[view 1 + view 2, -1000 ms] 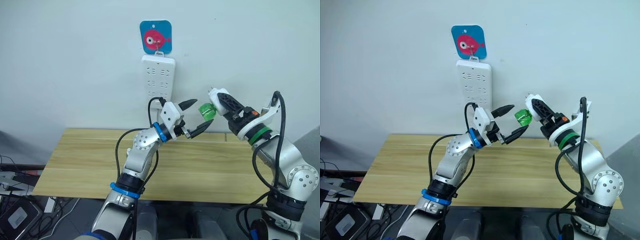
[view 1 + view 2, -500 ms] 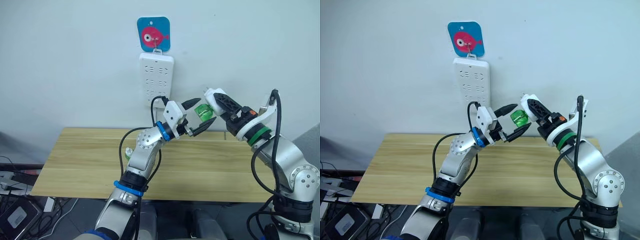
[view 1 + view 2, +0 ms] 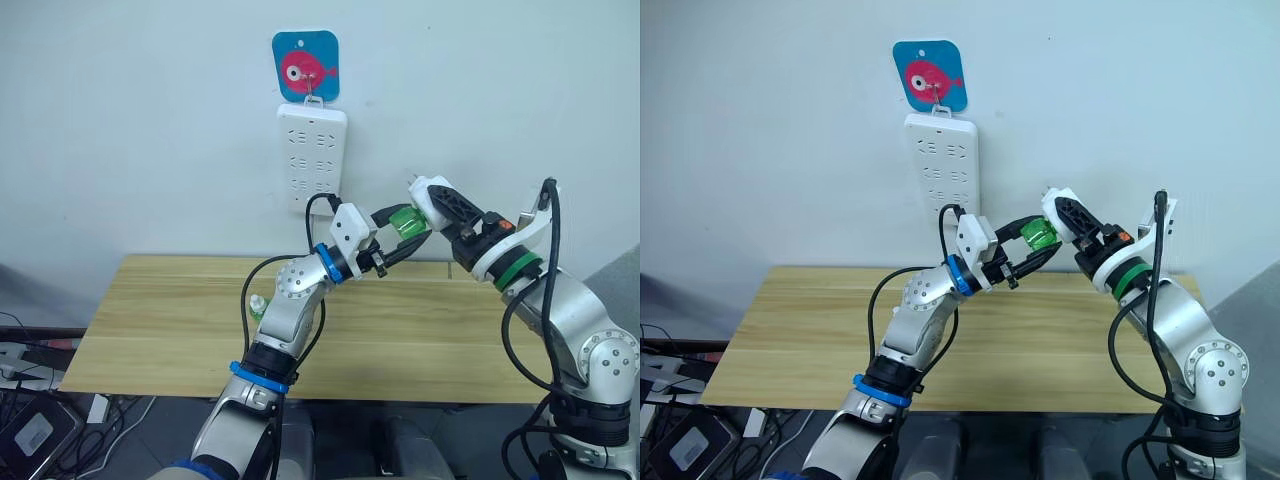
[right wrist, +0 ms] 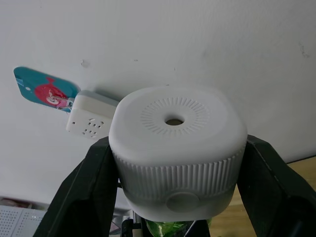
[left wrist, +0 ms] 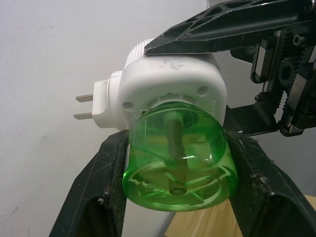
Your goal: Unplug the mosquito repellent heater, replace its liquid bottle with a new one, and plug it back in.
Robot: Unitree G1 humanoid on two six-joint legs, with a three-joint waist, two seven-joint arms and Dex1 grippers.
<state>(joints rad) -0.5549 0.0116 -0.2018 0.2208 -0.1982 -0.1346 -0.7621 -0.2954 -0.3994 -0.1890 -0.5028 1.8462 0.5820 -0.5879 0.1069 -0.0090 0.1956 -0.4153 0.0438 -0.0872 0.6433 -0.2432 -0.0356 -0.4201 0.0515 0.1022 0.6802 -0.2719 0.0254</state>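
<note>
My right gripper (image 4: 175,165) is shut on the white mosquito repellent heater (image 4: 175,143) and holds it in the air in front of the wall, right of the power strip. The round vent hole on its top faces the right wrist camera. A green liquid bottle (image 5: 177,163) sticks out of the heater's (image 5: 168,84) underside. My left gripper (image 3: 400,229) is shut on this bottle (image 3: 405,221), one black finger (image 5: 101,187) pressing on each side. The heater's two metal prongs (image 5: 84,106) are bare and point at the wall.
A white multi-socket power strip (image 3: 312,158) hangs on the wall under a blue fish hook (image 3: 305,66). Below lies a wooden table (image 3: 150,320). A small green-tinted bottle (image 3: 258,304) stands on it behind my left arm.
My left gripper has moved up to the heater and shut on the green bottle, which sat between its open fingers half a second ago. The right gripper has held the heater almost still.
</note>
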